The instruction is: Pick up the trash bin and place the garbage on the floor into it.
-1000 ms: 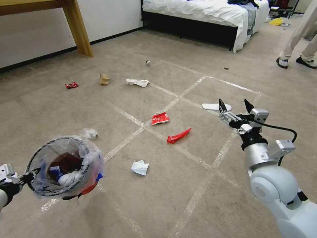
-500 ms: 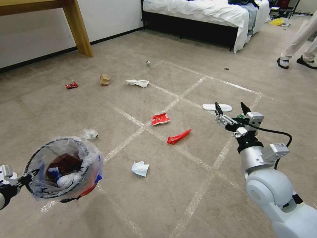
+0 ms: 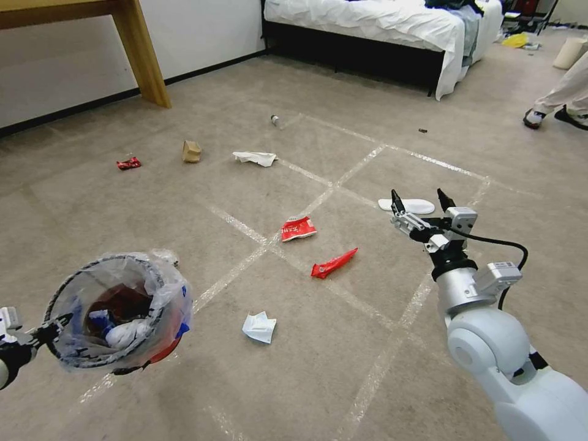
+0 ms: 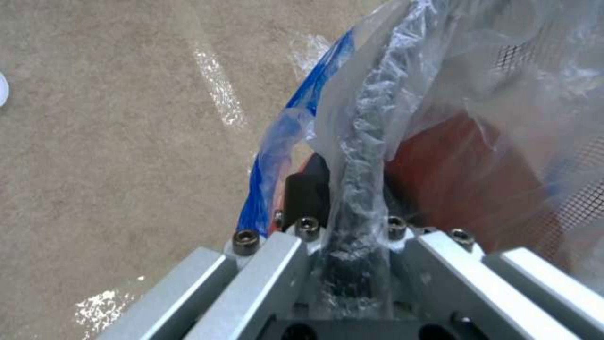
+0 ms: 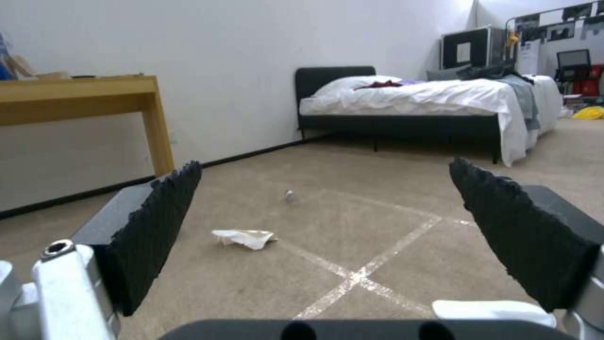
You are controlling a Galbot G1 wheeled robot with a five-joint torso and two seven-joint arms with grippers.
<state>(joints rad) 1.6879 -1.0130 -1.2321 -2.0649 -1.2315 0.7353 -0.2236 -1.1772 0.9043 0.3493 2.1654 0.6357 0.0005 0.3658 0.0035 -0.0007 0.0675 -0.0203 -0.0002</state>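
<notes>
The trash bin [image 3: 116,312], mesh-sided and lined with a clear bag, hangs above the floor [image 3: 318,392] at the lower left. My left gripper [image 3: 54,331] is shut on its rim [image 4: 358,156], bag plastic pinched in with it; tissue and other litter lie inside. Garbage lies scattered: a white tissue [image 3: 259,326], two red wrappers [image 3: 297,228] [image 3: 334,263], another tissue [image 3: 255,158], a tan packet [image 3: 191,151], a crushed red piece [image 3: 128,163] and a small bottle [image 3: 275,120]. My right gripper [image 3: 418,199] hovers open to the right of the red wrappers, nothing between its fingers [image 5: 157,226].
A flat white slipper-like object [image 3: 413,206] lies just beyond the right gripper. A wooden table leg [image 3: 142,55] stands at the far left, a bed [image 3: 380,24] at the back. A person's feet [image 3: 548,115] are at the far right edge.
The camera has shifted slightly. My right gripper has drifted a little left, staying open. The bin stays held in the left gripper. The person's feet have moved right.
</notes>
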